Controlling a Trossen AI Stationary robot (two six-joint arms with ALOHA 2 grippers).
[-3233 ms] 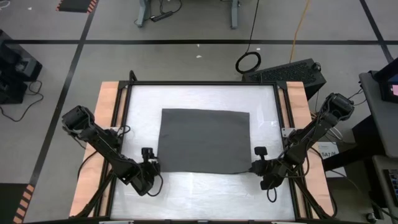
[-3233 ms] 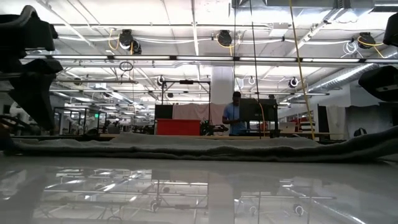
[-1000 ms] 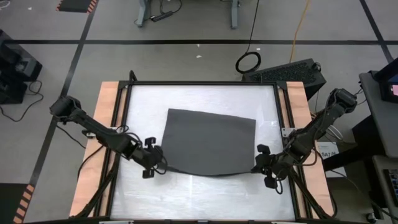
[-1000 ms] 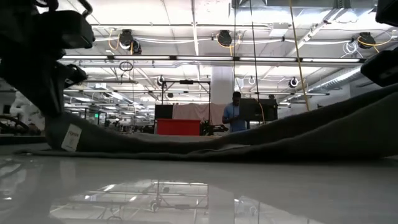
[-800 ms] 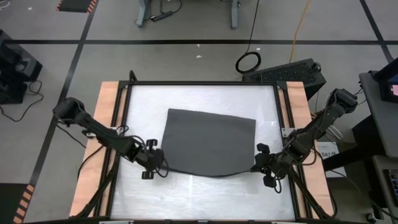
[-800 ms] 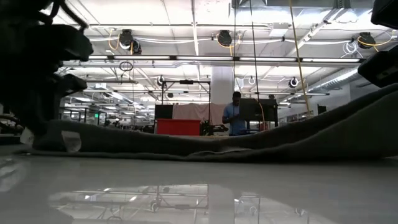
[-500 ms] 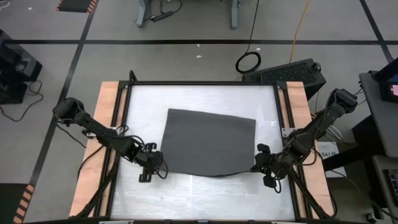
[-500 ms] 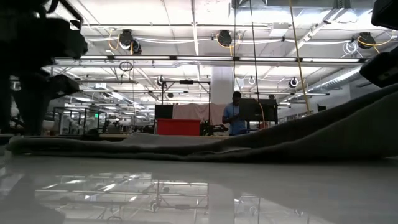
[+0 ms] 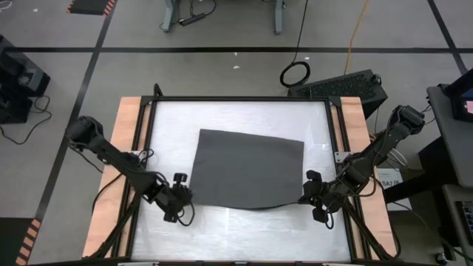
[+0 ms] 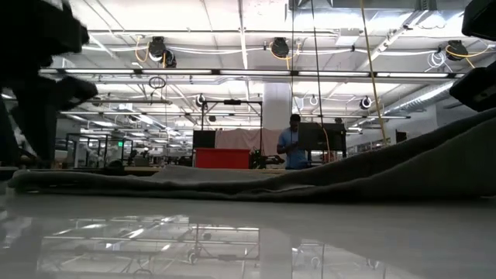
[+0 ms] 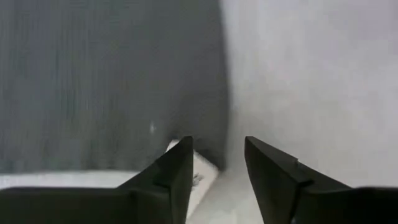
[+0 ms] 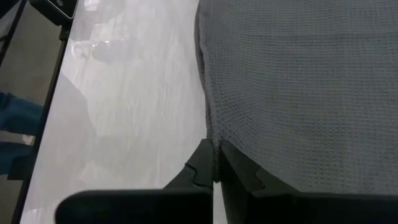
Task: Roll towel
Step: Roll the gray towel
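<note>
The dark grey towel (image 9: 247,168) lies spread on the white table (image 9: 244,229). Its near-left corner (image 11: 205,146) rests flat, with the small white tag (image 11: 198,173) beside it. My left gripper (image 9: 185,198) stands open just off that corner, with the corner and tag just in front of its fingertips (image 11: 217,162). My right gripper (image 9: 304,194) is shut on the towel's near-right corner. That side stands raised in the low view (image 10: 442,159), while the left side lies flat (image 10: 93,180). My right gripper pinches the towel's right edge at the near-right corner (image 12: 214,148) between its two fingers. It comes at the corner from the table's right side. The corner is lifted off the table, and the cloth slopes down from it to the flat rest of the towel.
Bare white table lies in front of the towel's near edge (image 9: 244,229) and on both sides. Wooden side rails (image 9: 122,148) and a dark frame border the table. A person (image 10: 293,143) stands far behind the table in the room.
My left gripper has lowered the towel's near-left corner, which was lifted with its tag hanging, onto the table and let it go. It has then drawn back a little toward the near left. The corner now lies flat. The right side stays raised.
</note>
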